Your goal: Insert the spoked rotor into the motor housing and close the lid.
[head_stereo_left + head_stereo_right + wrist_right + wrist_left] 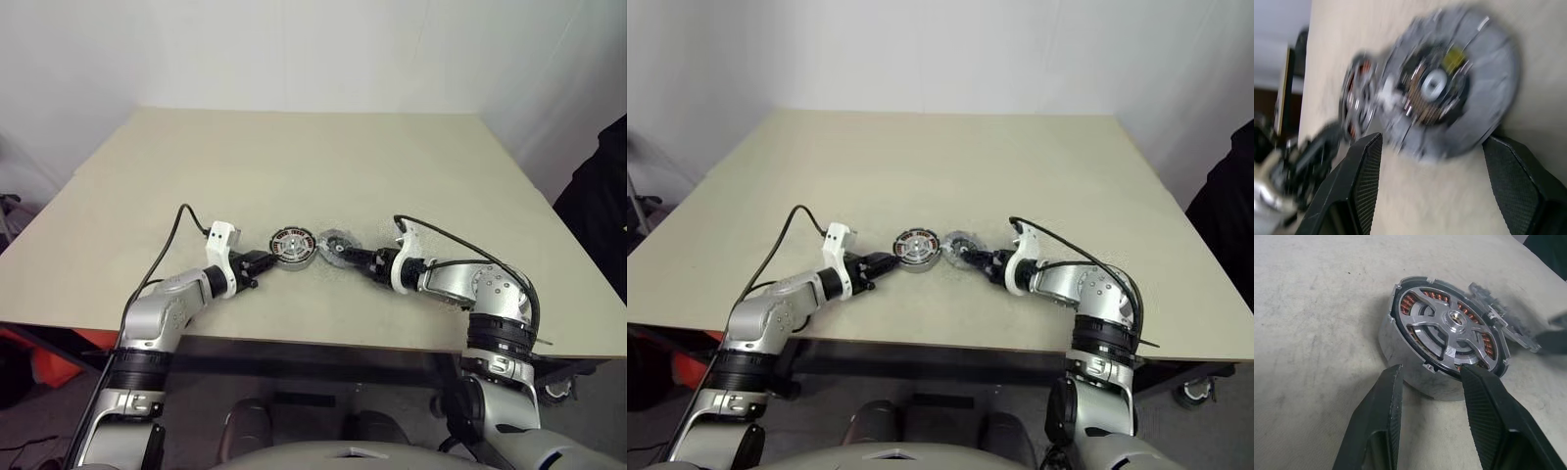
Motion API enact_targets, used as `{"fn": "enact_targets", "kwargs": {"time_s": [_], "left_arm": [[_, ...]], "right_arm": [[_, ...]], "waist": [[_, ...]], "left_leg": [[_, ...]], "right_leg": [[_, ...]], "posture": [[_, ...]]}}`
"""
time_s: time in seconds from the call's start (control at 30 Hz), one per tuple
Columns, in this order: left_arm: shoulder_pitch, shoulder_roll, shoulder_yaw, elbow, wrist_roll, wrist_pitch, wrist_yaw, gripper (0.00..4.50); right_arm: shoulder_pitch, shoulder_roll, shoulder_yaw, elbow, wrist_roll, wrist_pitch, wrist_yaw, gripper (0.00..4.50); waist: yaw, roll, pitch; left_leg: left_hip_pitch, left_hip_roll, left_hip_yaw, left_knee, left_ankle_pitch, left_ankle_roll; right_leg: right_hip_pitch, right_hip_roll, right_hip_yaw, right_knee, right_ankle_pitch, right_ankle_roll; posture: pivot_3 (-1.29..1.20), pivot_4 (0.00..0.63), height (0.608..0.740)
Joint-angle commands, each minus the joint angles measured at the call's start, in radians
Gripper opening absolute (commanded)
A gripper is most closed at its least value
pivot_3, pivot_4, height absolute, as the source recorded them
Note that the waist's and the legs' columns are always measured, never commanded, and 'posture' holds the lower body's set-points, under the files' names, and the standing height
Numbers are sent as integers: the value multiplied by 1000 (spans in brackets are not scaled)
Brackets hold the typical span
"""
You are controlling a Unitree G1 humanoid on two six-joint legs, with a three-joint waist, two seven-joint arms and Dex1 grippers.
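Sitting near the desk's (411, 166) six-o'clock edge, the round grey metal motor housing (292, 246) showed copper windings under a silver-spoked, black-rimmed rotor (1449, 330), apparently already seated. The flat grey cut-out lid (335, 242) lay touching it at three o'clock. The left gripper (1430, 382) stood apart at the housing's wall; the right gripper (1435, 147) straddled the lid, unclamped. A skewed grasp could shove the lid against the housing.

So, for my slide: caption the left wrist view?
Left hand parted at wall of round grey metal motor housing with spoked rotor seated.
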State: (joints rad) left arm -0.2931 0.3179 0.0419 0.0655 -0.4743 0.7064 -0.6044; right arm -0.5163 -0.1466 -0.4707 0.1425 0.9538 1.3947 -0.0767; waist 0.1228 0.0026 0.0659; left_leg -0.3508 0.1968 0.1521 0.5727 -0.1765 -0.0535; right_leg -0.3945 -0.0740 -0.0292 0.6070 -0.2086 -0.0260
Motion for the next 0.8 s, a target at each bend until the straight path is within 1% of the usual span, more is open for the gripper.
{"fn": "enact_targets", "kwargs": {"time_s": [0.03, 0.3, 0.5, 0.57, 0.67, 0.73, 0.8], "left_arm": [[-5, 6, 2, -22, 6, -2, 5, 1943], [-17, 9, 3, -8, 14, -11, 8, 1943], [-14, 12, 9, 2, 22, -20, 9, 1943], [-10, 11, 9, 2, 23, -24, 9, 1943], [-6, 11, 10, 3, 26, -27, 11, 1943], [-5, 13, 13, 4, 28, -29, 15, 1943], [-5, 14, 18, 6, 28, -31, 18, 1943]], "right_arm": [[-65, 30, -44, 15, 3, -72, -8, 3299], [-94, 61, -45, 53, -7, -81, -21, 3299], [-118, 97, -51, -14, 73, -13, -7, 3299], [-129, 102, -34, -49, 96, -5, 24, 3299], [-143, 119, -16, -69, 97, 0, 20, 3814], [-149, 128, 2, -69, 88, -2, 17, 4475], [-153, 134, 32, -69, 72, -8, 24, 4475]], "waist": [[-1, 0, 0], [-1, 1, 0], [-2, 1, 0], [-2, 1, 0], [-2, 1, 0], [-1, 1, 0], [-2, 1, 0]], "left_leg": [[0, 0, 0, -1, 0, 0], [-2, -1, 0, -3, 0, 1], [-2, -1, 0, -4, -1, 1], [-2, -1, 0, -4, 0, 1], [-2, -1, 0, -4, 0, 1], [-2, 0, 0, -4, 0, 1], [-2, -1, 0, -4, 0, 1]], "right_leg": [[-1, 0, 0, 0, 0, 0], [-2, 0, 0, 1, 0, 0], [-4, 0, 0, 1, 0, 0], [-4, 0, 0, 1, 0, 0], [-4, 0, 0, 1, 0, 0], [-4, 0, 0, 1, 0, 0], [-4, 0, 0, 1, 0, 0]], "posture": [[0, 0, 740], [0, 0, 740], [0, 0, 740], [0, 0, 740], [0, 0, 740], [0, 0, 740], [0, 0, 740]]}}
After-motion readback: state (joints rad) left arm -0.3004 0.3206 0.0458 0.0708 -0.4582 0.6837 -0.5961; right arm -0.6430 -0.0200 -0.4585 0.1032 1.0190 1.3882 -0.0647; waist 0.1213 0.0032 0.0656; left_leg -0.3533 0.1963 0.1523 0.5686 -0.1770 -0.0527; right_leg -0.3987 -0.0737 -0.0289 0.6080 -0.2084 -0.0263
